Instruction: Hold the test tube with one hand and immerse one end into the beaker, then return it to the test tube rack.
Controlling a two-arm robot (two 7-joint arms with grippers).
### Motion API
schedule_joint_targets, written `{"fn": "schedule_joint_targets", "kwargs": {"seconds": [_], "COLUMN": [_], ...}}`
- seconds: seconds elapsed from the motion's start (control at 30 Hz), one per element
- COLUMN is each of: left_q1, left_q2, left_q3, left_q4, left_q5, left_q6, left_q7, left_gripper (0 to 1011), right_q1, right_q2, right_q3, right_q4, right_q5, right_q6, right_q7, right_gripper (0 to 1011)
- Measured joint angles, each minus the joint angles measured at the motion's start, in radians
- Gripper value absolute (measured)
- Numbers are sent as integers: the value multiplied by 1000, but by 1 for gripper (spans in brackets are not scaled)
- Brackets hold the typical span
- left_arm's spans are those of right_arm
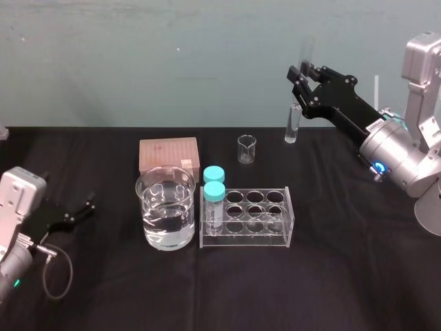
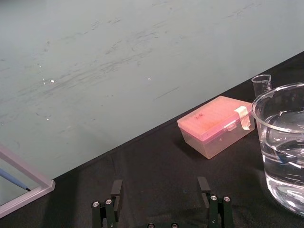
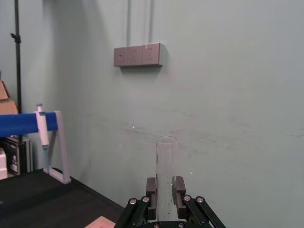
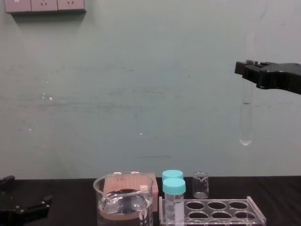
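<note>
Test tube (image 1: 292, 127), pinched in our right gripper's (image 1: 300, 79) jaws, is hanging high and well right of the beaker (image 1: 146, 207); lowering it off-centre, we are risking cracking it on the rim. Left gripper (image 1: 84, 210) is idling left of the beaker, jaws apart.

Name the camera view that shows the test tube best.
The chest view: the test tube hangs full length, side-on, clamped in the right gripper. The head view shows it foreshortened; the right wrist view, its open top between the fingers.
</note>
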Motion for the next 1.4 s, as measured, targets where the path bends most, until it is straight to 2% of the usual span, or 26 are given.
{"fn": "schedule_joint_targets", "kwargs": {"seconds": [0.33,1.4], "left_q1": [0,0], "left_q2": [0,0], "left_q3": [0,0], "left_q4": [0,0], "left_q5": [0,0], "left_q6": [0,0], "left_q7": [0,0], "left_gripper": [1000,1000], "right_q1": [1,-19], "right_q2": [-6,-18], "right_q3": [8,12], "right_q4": [4,-9], "right_q5": [-20,-20], "right_q6": [5,8], "right_q7": [-22,-19], "right_gripper": [235,234]}}
